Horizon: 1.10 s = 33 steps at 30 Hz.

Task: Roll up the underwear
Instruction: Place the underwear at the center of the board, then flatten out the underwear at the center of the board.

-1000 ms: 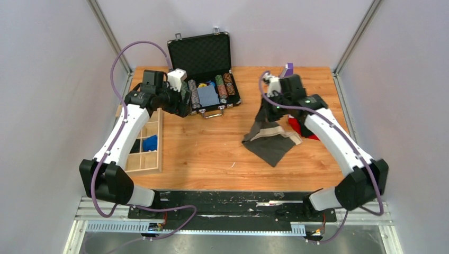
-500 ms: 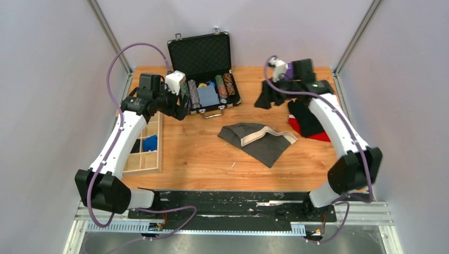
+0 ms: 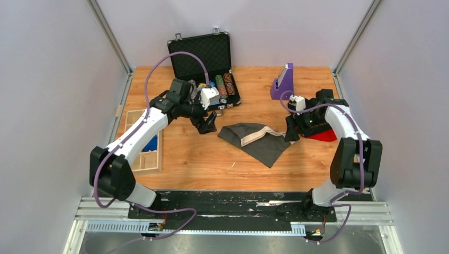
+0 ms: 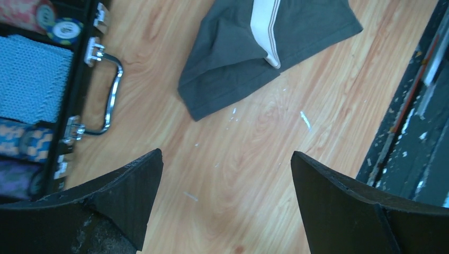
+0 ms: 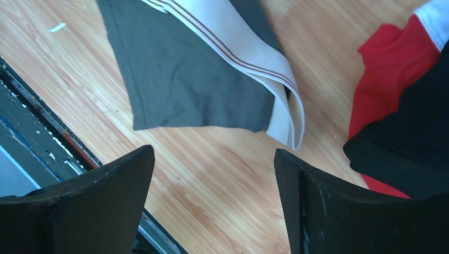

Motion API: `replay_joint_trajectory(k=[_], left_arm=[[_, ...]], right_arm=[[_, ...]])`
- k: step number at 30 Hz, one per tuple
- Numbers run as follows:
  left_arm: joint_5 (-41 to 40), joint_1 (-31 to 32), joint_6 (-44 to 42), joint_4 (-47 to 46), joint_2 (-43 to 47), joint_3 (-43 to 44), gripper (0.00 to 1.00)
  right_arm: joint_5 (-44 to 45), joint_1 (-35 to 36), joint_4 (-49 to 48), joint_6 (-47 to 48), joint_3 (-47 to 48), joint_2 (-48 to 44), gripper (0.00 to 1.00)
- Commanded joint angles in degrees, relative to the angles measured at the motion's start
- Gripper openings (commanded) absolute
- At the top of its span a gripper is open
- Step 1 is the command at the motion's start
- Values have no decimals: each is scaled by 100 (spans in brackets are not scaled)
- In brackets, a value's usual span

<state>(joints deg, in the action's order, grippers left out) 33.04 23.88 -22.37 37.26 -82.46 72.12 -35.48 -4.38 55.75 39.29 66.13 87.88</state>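
The charcoal-grey underwear (image 3: 259, 140) with a white striped waistband lies loosely folded on the wooden table, mid-right. It also shows at the top of the left wrist view (image 4: 249, 50) and the right wrist view (image 5: 190, 74). My left gripper (image 3: 207, 125) hovers just left of the underwear, open, with only bare wood between its fingers (image 4: 225, 198). My right gripper (image 3: 290, 132) is at the garment's right edge, open and empty (image 5: 212, 196).
An open black poker-chip case (image 3: 206, 74) stands at the back, its handle (image 4: 108, 100) near my left gripper. Red (image 5: 389, 69) and black (image 5: 413, 143) garments lie by the right gripper. A purple holder (image 3: 283, 82) stands at the back right; a wooden divider tray (image 3: 143, 140) sits left.
My right gripper let go of the underwear, which dropped flat onto the table, then came down to its right edge. My left arm swung from the case toward the garment's left side.
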Motion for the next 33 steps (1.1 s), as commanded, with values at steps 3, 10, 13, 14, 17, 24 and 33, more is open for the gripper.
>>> replay_joint_trajectory(k=[3,10,13,14,17,24,33], left_arm=[[770,-37,1269,-815,-308,-106,100],[840,-6,1161,-578,-462,-32,92],[743,17,997,-456,-492,-4,90],[710,32,921,-438,-509,2,90],[564,90,831,-385,-533,33,91],[278,280,740,-597,-594,92,90],[-1020,1200,683,-1873,-992,-177,87]], right_arm=[[1,-324,320,557,751,926,76],[344,-438,235,868,1121,1633,60],[376,-458,333,1197,1099,1777,62],[414,-458,372,1292,1070,1818,63],[445,-512,388,1483,992,1919,63],[433,-537,458,1753,1009,2192,56],[113,-537,587,1951,1028,2449,31]])
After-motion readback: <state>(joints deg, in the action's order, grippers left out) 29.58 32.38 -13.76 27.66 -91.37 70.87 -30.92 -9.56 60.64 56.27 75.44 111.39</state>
